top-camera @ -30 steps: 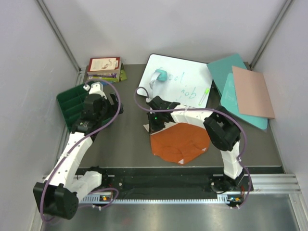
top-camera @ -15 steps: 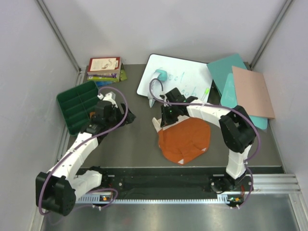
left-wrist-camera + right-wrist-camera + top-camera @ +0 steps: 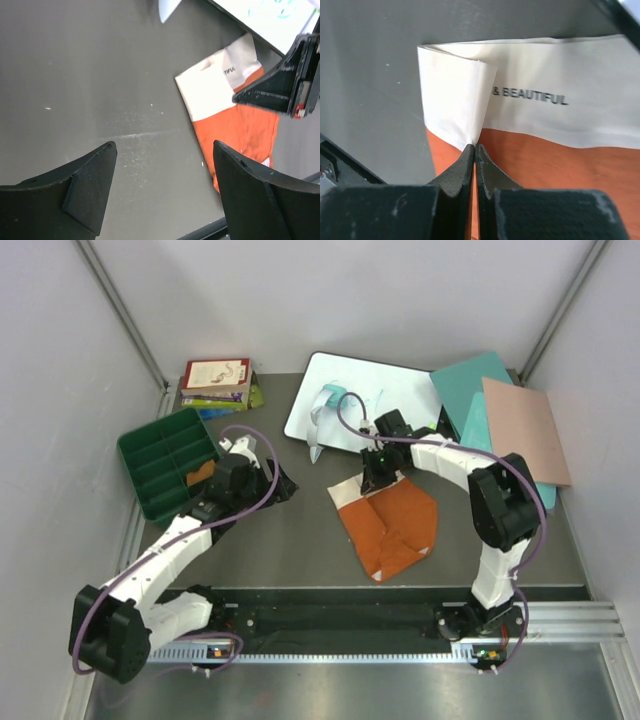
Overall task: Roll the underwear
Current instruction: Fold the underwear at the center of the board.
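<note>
The rust-orange underwear (image 3: 395, 525) lies flat on the dark table with its white waistband (image 3: 350, 490) to the back left. My right gripper (image 3: 377, 477) is shut on a folded-over edge of that waistband (image 3: 455, 100), and the pinch shows in the right wrist view (image 3: 474, 148), just above the orange cloth (image 3: 555, 170). My left gripper (image 3: 282, 487) hovers open over bare table to the left of the underwear (image 3: 245, 130), with nothing between its fingers (image 3: 90, 185). The left wrist view also catches the right gripper (image 3: 280, 92) on the cloth.
A green compartment tray (image 3: 150, 450) stands at the left with an orange-brown bundle (image 3: 200, 473) inside. Behind are a whiteboard (image 3: 400, 400), a teal eraser (image 3: 334, 395), stacked books (image 3: 215, 380), and teal and pink boards (image 3: 515, 430) at the right.
My right gripper has moved right and back with the waistband, folding the underwear's left side over so it is narrower. The left arm has swung right from the tray toward the middle.
</note>
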